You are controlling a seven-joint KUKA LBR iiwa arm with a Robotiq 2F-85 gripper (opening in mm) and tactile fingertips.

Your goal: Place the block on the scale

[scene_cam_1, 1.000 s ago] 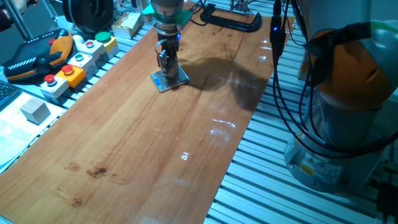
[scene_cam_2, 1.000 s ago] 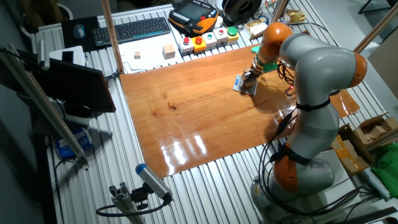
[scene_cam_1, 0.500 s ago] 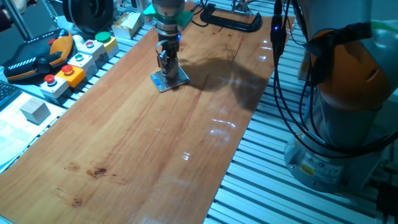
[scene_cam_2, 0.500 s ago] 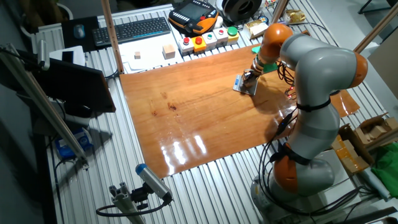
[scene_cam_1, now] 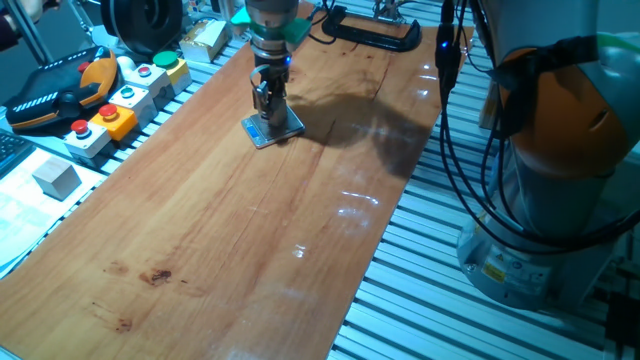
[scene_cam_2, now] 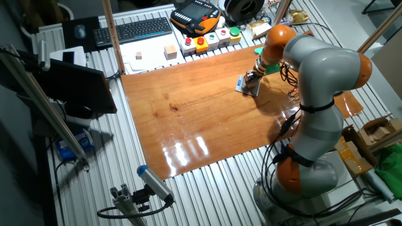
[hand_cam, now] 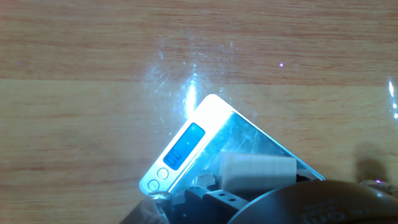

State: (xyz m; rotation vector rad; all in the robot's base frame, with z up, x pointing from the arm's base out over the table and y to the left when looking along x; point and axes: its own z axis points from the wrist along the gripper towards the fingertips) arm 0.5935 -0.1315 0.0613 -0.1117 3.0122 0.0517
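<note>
**Block down on the scale, fingers low over it**

In one fixed view the arm reaches in from the top of the frame, and its fingers (scene_cam_1: 268, 108) point straight down onto the scale (scene_cam_1: 273, 129), which lies flat on the wooden desk (scene_cam_1: 230, 220) in the upper middle of the picture; the block itself is hidden behind the fingers here; a whiter-grey cube (scene_cam_1: 56, 178) sits well apart at the left edge, off the wood, near a row of button boxes (scene_cam_1: 120, 100).

In the other fixed view the scale (scene_cam_2: 247, 86) lies near the upper right edge of the desk (scene_cam_2: 201, 113), with the fingers (scene_cam_2: 251, 78) right over it; from this far off I cannot tell how wide they stand; two small cubes (scene_cam_2: 169, 51) rest beyond the desk's upper edge, beside a keyboard (scene_cam_2: 133, 29).

In the hand view the scale (hand_cam: 205, 134) fills the lower middle, turned cornerwise, its blue display towards the left and its top plate glaring under the light; the block (hand_cam: 257, 172) rests on that shiny plate, low and right of centre, touching it; dark gripper parts crowd the bottom edge, but whether the fingers clasp the block or stand free of it I cannot tell.
</note>
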